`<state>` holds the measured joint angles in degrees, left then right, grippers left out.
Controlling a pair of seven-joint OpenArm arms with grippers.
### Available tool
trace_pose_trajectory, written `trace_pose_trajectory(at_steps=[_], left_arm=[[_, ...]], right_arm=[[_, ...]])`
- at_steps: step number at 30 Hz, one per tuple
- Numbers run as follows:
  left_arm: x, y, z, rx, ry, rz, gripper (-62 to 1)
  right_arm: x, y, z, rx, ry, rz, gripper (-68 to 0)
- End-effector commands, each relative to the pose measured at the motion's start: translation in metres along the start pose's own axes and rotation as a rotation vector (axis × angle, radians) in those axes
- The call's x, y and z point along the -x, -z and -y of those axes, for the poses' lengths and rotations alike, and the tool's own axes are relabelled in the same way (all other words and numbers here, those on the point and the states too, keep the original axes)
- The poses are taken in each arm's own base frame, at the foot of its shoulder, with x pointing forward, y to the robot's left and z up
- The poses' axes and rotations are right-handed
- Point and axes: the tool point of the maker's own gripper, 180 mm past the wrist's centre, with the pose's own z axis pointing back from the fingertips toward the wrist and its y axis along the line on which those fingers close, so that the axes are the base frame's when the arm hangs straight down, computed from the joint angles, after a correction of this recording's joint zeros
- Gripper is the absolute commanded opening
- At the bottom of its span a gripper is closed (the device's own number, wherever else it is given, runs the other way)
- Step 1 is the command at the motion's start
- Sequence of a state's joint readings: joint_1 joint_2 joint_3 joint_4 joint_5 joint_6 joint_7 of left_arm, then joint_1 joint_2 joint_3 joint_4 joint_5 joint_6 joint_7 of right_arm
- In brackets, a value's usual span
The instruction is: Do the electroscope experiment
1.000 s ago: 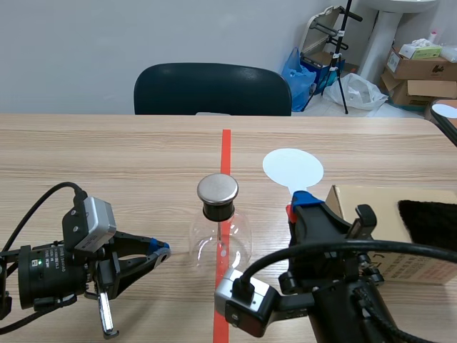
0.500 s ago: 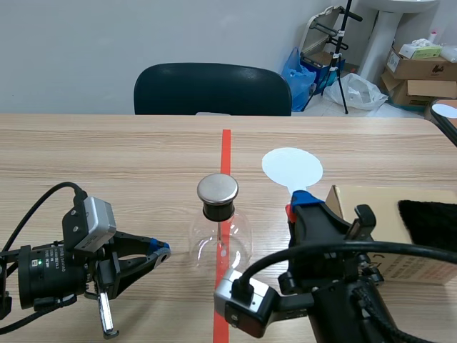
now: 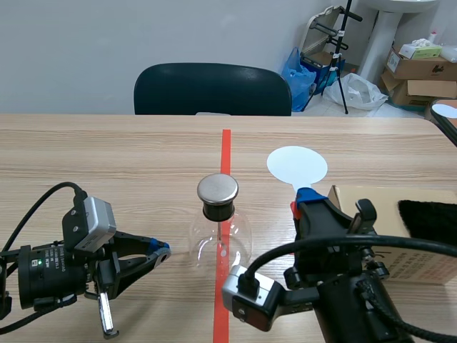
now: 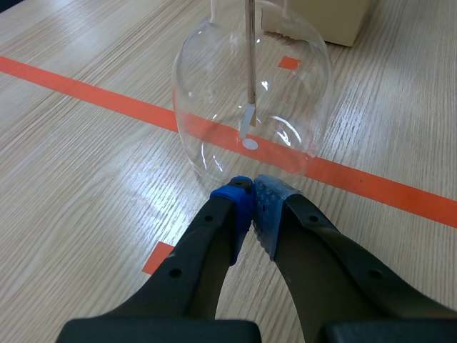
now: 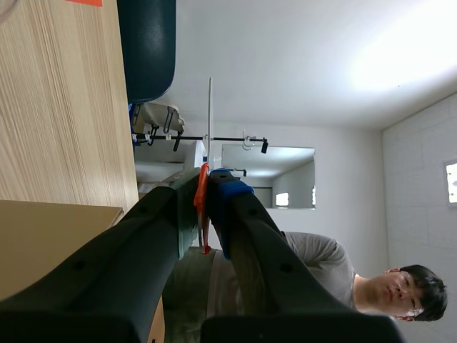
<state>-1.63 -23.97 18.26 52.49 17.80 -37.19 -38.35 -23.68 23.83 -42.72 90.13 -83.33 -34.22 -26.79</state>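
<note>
The electroscope, a clear glass flask (image 3: 220, 236) with a metal cap (image 3: 218, 189), stands on the red tape line at the table's middle. Its inner rod with small white leaves (image 4: 249, 132) shows in the left wrist view, just ahead of my left gripper (image 4: 251, 187), which is shut on nothing and rests low on the table left of the flask (image 3: 161, 248). My right gripper (image 3: 307, 194) points level toward the back of the table, right of the flask, shut on the red handle (image 5: 202, 207) of a white round disc paddle (image 3: 297, 164), held flat above the table and apart from the cap.
A cardboard box (image 3: 385, 214) with a black cloth (image 3: 428, 218) on it lies at the right, beside the right arm. A dark chair (image 3: 213, 89) stands behind the table's far edge. Boxes and bags clutter the back right corner of the room.
The right arm has shifted slightly to the right, carrying the white disc paddle a little away from the flask. The left arm has not moved.
</note>
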Motion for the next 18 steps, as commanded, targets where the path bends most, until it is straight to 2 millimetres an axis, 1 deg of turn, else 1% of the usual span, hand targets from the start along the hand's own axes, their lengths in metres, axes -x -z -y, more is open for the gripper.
trace_pose_trajectory(at_steps=[1, 6, 18], left_arm=[[-0.012, 0.003, -0.004, -0.005, 0.010, 0.041, -57.7], [-0.012, 0.003, -0.004, -0.005, 0.010, 0.041, -57.7], [-0.012, 0.003, -0.004, -0.005, 0.010, 0.041, -57.7]], right_arm=[[0.001, 0.005, 0.009, 0.037, -0.007, 0.013, -66.5], [-0.007, 0.005, 0.009, 0.037, -0.008, 0.060, -66.5], [-0.045, -0.002, 0.009, 0.037, -0.012, 0.272, -66.5]])
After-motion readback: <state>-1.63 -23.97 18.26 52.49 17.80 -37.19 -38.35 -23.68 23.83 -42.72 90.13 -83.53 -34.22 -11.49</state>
